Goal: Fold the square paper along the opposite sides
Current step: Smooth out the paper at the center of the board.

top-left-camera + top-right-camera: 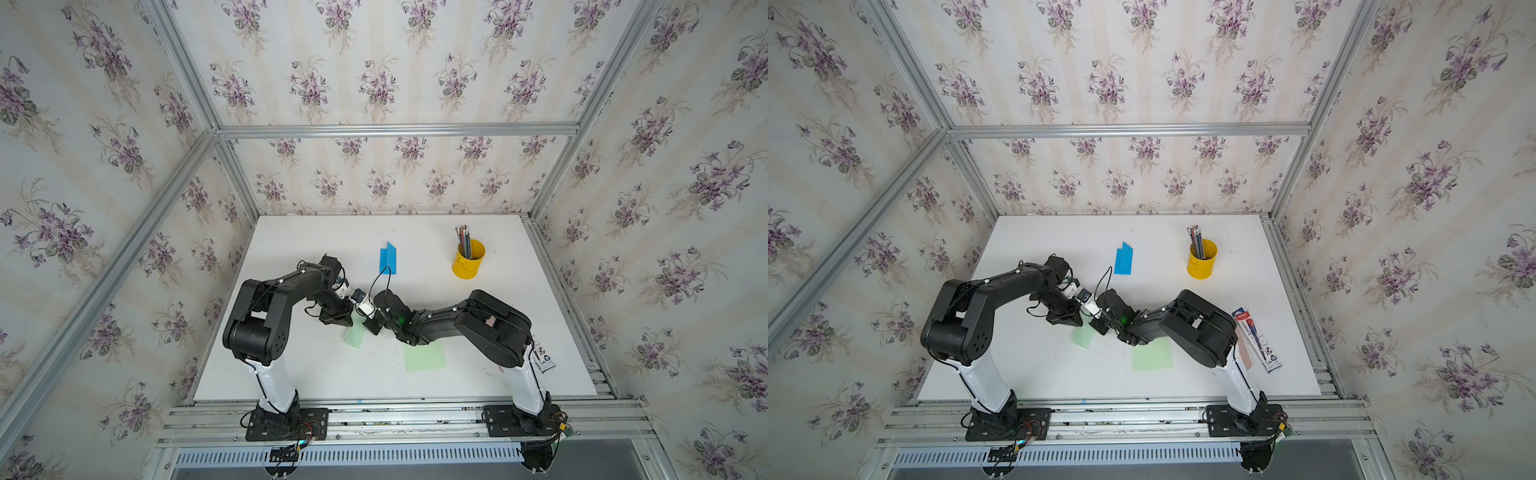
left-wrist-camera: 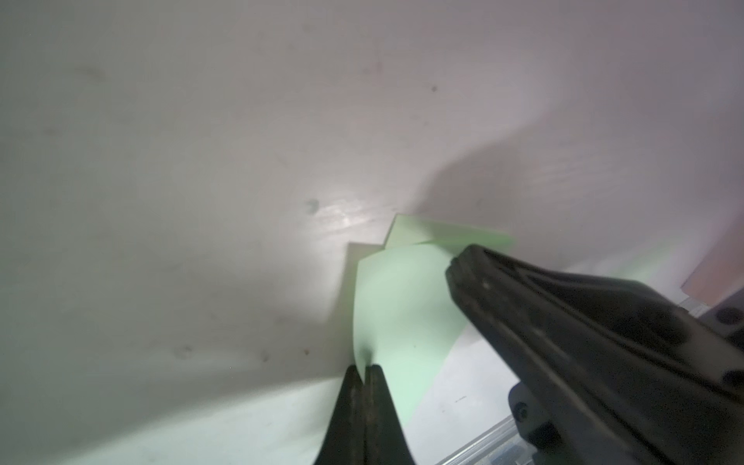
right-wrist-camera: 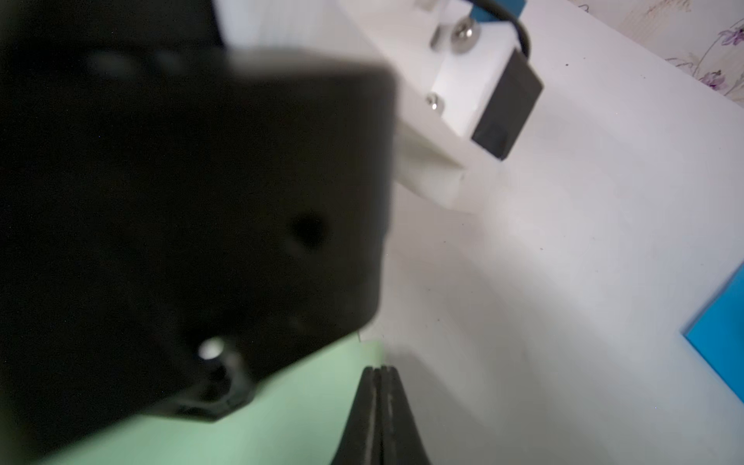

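The square paper (image 1: 354, 337) is pale green and lies mid-table in both top views, one side lifted and curled over the rest of it (image 1: 1081, 337). My left gripper (image 2: 364, 368) is shut on that lifted edge, and the sheet (image 2: 398, 306) arches away from its tips. My right gripper (image 3: 380, 368) is shut too, its tips at a corner of the same lifted side (image 3: 282, 410). In the left wrist view the right gripper (image 2: 457, 261) sits at the far corner, above the lower layer (image 2: 447, 231). From above, both grippers (image 1: 351, 322) (image 1: 369, 326) meet closely over the paper.
A second green sheet (image 1: 424, 356) lies flat under the right forearm. A folded blue paper (image 1: 388, 258) lies further back. A yellow cup of pencils (image 1: 468, 258) stands at the back right. A pencil box (image 1: 1258, 338) lies beside the right arm's base.
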You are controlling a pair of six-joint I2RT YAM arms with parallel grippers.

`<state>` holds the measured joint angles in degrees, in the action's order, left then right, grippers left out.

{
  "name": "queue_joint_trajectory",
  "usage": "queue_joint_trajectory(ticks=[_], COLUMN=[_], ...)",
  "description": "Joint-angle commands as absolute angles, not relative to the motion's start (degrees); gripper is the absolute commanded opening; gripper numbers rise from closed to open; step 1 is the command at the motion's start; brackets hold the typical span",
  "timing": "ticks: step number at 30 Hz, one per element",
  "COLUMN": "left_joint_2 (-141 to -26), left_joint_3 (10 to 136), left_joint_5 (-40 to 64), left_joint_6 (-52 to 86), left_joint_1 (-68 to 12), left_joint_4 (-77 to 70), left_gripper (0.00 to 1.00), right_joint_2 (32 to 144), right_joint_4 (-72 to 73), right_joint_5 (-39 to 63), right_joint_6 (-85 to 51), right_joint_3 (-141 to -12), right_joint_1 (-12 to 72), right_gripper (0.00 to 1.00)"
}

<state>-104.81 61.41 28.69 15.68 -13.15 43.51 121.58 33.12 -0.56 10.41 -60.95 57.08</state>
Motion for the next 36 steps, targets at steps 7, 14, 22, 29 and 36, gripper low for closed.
queue_joint_trajectory(ticks=[7,14,22,29,36], left_joint_2=[-104.37,-103.28,-103.18,-103.02,-103.18], left_joint_3=[59.44,59.15,59.67,59.85,60.38], left_joint_5=[26.97,26.57,26.66,26.96,26.82], left_joint_6=[16.60,16.25,15.73,15.65,15.47], left_joint_1=[-12.82,-12.61,-12.44,-12.48,-12.08], left_joint_4=[42.07,42.73,43.25,43.15,43.35], left_gripper=[0.00,0.00,0.00,0.00,0.00], right_joint_2=[123.01,120.96,115.31,117.01,121.09], right_joint_4=[29.86,31.26,33.14,35.11,34.20], right_joint_5=[-3.61,-3.65,-0.35,2.37,-0.02], right_joint_6=[10.55,10.36,11.60,9.32,8.35], right_joint_3=[-58.83,-55.95,-56.45,-58.80,-58.86], right_joint_1=[57.14,55.30,54.32,58.18,59.06], right_gripper=[0.00,0.00,0.00,0.00,0.00])
